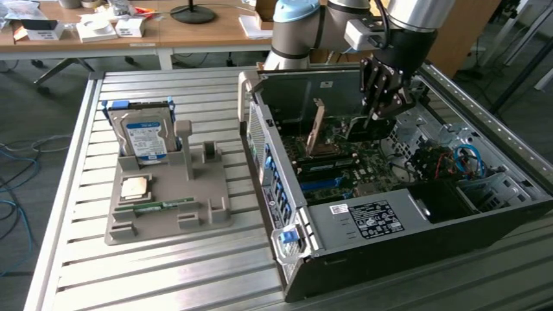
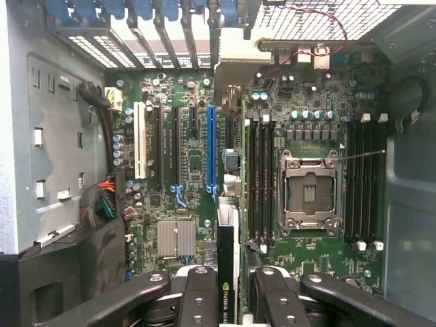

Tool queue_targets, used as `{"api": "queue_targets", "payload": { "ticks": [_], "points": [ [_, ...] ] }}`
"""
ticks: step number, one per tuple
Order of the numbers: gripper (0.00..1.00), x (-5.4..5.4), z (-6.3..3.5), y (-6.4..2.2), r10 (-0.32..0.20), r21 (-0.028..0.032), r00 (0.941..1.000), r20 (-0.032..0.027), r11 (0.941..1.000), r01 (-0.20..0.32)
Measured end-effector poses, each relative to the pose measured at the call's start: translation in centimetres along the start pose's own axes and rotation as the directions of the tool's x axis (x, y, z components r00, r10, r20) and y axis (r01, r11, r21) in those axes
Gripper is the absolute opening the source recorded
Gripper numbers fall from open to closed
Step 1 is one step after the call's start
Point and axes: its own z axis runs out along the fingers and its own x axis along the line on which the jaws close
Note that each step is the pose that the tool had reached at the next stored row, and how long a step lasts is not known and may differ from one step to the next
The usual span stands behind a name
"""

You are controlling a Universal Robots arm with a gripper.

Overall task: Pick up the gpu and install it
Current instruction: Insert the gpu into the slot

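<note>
My gripper (image 1: 380,113) reaches down into the open computer case (image 1: 380,223) and is shut on the gpu (image 1: 353,129), a thin dark card held upright on its edge. In the wrist view the gpu (image 2: 228,238) runs edge-on between my two black fingers (image 2: 199,296), with its metal bracket end toward the case's rear slots. The card hangs above the motherboard (image 2: 184,170), just beside the long blue expansion slot (image 2: 210,146) and parallel to it. Whether its lower edge touches the board is hidden.
An open processor socket (image 2: 310,191) and black memory slots (image 2: 261,180) lie beside the card. Cable bundles (image 2: 102,204) and the case walls crowd the sides. Outside the case, a grey holder (image 1: 173,201) carries a hard drive (image 1: 145,139), a chip (image 1: 136,188) and a memory stick (image 1: 155,206).
</note>
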Motion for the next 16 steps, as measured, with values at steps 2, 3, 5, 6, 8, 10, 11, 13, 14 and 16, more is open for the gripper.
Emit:
{"api": "queue_targets", "payload": {
  "ticks": [2, 3, 5, 6, 8, 10, 11, 13, 14, 16],
  "points": [
    [0.26, 0.0, 0.0, 0.1, 0.0, 0.0, 1.0, -0.0001, 1.0, 0.0],
    [0.26, 0.0, 0.01, 0.16, 0.0, 0.0, 1.0, -0.0001, 1.0, 0.0],
    [0.26, 0.0, 0.02, 0.29, 0.0, 0.0, 1.0, -0.0001, 1.0, 0.0],
    [0.26, 0.0, 0.03, 0.36, 0.0, 0.0, 1.0, -0.0001, 1.0, 0.0],
    [0.26, 0.0, 0.03, 0.49, 0.0, -0.0001, 1.0, -0.0001, 1.0, 0.0],
    [0.26, 0.0, 0.04, 0.57, 0.0, 0.0, 1.0, -0.0001, 1.0, 0.0],
    [0.26, 0.0, 0.04, 0.62, 0.0, 0.0, 1.0, 0.0, 1.0, 0.0],
    [0.26, 0.0, 0.04, 0.82, 0.0, 0.0003, 1.0, 0.0, 1.0, 0.0],
    [0.26, 0.0, 0.05, 0.93, 0.0, 0.0005, 1.0, 0.0, 1.0, 0.0],
    [0.26, 0.0, 0.04, 1.06, 0.0, 0.0006, 1.0, 0.0, 1.0, 0.0]
  ]
}}
